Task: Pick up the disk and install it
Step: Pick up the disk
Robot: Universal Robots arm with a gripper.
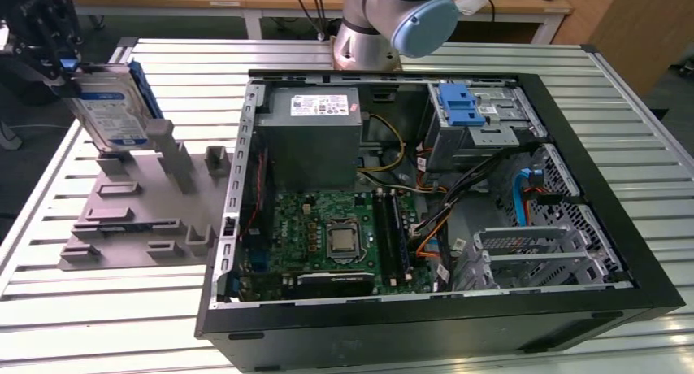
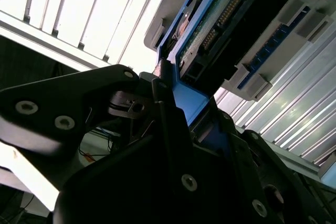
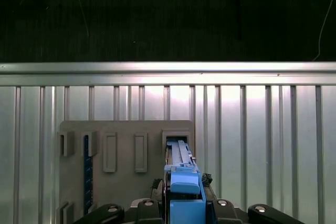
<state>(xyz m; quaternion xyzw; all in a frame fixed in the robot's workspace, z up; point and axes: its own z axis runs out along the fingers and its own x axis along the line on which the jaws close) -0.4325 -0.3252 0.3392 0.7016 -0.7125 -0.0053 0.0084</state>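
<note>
exterior view sits high and well back, looking down across the open computer case (image 1: 434, 195) and the grey fixture plate (image 1: 141, 219). first wrist view stares straight down on that plate. second wrist view is pressed close against the disk (image 2: 220, 19), seen in all three.

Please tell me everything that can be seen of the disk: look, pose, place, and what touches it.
The disk is a flat silver-metal drive with a white-and-blue label on its broad face and a blue plastic frame along its edges. It stands upright at the exterior view's left, over the grey holder plate. The black gripper clamps its upper end. Whether its lower end rests in the holder, I cannot tell.
</note>
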